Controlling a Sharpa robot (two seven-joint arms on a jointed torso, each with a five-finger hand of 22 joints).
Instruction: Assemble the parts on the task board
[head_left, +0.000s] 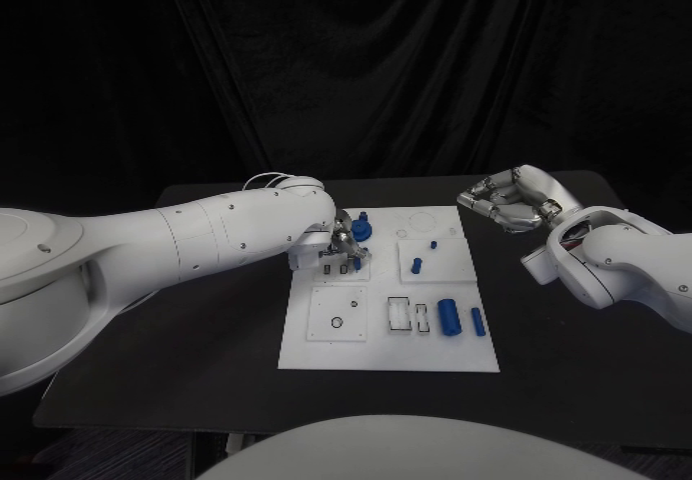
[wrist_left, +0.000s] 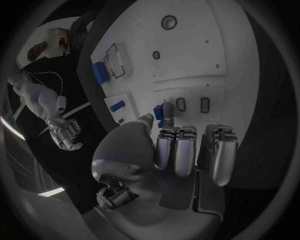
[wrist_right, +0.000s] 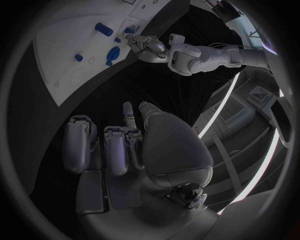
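Left hand (head_left: 329, 245) low over the far-left part of the task board (head_left: 325, 355), fingertips curled down and pinching a small blue part (wrist_left: 159, 114) between thumb and fingers, as the left wrist view shows. Part held roughly upright, long axis pointing down toward the board, right at the fingertips and touching them. Just beyond the fingertips, two small dark rectangular slots (wrist_left: 181, 104) in the board; the held part close beside the nearer one, whether already seated in it not clear. Judged as the step in hand: pressing this part down into its slot, so the move ahead hinges on keeping the long axis square to the board and directly above the opening.

Right hand (head_left: 508, 203) off the board, above the desk (head_left: 577, 350) past the board's far-right corner, fingers curled in on nothing. Well apart from the held part; left hand plainly the nearer one.

Other blue parts loose on the board: a larger cylinder (head_left: 449, 318) and a slim pin (head_left: 477, 321) toward the near-right, away from both hands, plus a short peg (head_left: 417, 265) between the hands, nearer the left hand.
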